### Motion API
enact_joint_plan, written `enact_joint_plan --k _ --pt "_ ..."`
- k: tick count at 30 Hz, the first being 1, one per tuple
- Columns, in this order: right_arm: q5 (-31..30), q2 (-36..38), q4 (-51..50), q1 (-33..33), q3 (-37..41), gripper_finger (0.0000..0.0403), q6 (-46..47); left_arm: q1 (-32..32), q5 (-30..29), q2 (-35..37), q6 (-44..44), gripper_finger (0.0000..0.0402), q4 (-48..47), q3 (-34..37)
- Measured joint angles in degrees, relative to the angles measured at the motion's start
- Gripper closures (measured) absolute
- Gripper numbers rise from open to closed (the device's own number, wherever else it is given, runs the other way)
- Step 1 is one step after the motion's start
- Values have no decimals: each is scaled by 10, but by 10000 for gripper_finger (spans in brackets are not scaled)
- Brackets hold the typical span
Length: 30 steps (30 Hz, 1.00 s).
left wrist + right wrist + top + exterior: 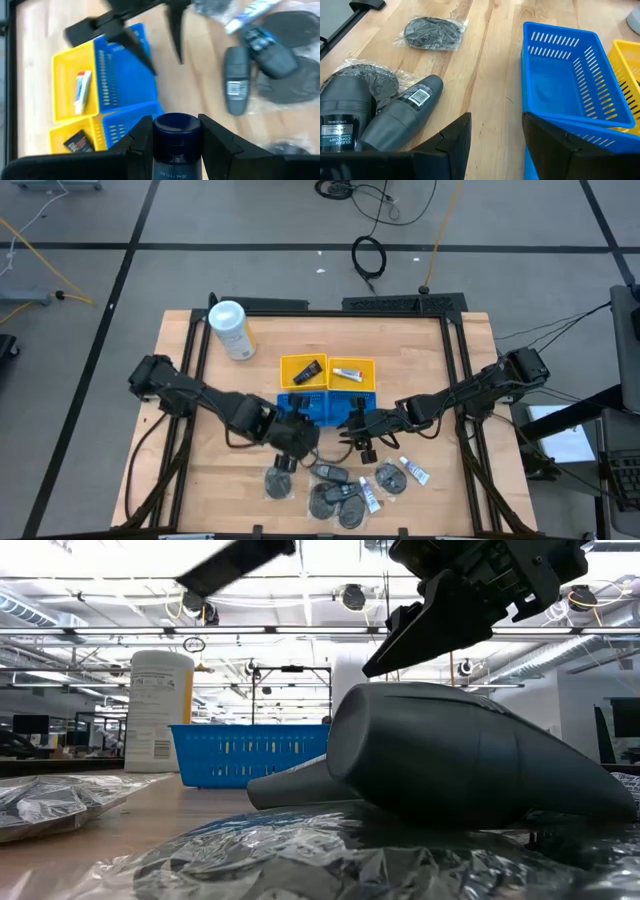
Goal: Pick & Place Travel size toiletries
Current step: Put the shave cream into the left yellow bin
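Blue tray [570, 85], yellow tray [67, 82], dark grey bottles [400, 117].

Left tool [172, 145] gripping, right tool [495, 132] agape

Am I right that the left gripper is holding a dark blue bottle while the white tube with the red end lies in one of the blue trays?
Not quite: the left wrist view shows the white tube lying in a yellow tray, not a blue one. The left gripper does hold the dark blue bottle.
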State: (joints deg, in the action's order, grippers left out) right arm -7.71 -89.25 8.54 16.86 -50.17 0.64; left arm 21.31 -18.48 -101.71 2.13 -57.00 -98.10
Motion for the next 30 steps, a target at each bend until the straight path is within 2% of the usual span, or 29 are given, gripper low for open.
enact_joint_plan --k 12,19,30 --pt "2 0 2 0 0 232 0 -115 11 -1 -10 293 0 39" --pt "2 0 2 0 0 232 0 -182 51 -1 -35 293 20 67" --pt "2 0 2 0 0 232 0 -270 111 -1 -91 293 136 141"
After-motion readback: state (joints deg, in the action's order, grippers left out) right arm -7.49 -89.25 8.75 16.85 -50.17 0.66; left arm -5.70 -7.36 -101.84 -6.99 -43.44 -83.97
